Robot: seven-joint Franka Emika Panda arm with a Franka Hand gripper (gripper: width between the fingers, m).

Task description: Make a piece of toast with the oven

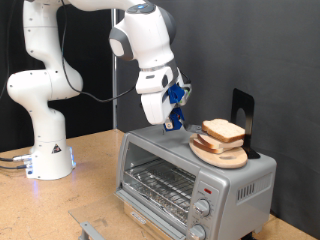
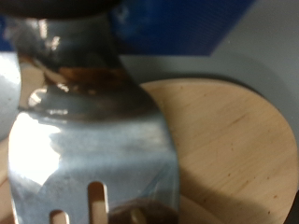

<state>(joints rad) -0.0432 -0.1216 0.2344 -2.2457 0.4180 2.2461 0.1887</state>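
Observation:
The silver toaster oven (image 1: 190,178) stands on the table with its glass door open, folded down; the wire rack (image 1: 160,185) shows inside. On its top lies a round wooden board (image 1: 232,158) with a pair of stacked bread slices (image 1: 222,131). No single piece of toast shows apart from the stack. My gripper (image 1: 174,112) hangs over the oven's top, just to the exterior view's left of the board. It is shut on a slotted metal spatula (image 2: 93,140), whose blade reaches over the bare wooden board in the wrist view (image 2: 234,140).
A black upright stand (image 1: 242,112) rises behind the board on the oven's top. The oven's round knobs (image 1: 201,208) are on its front right. The arm's white base (image 1: 45,150) stands at the exterior view's left. The open oven door's handle shows in front.

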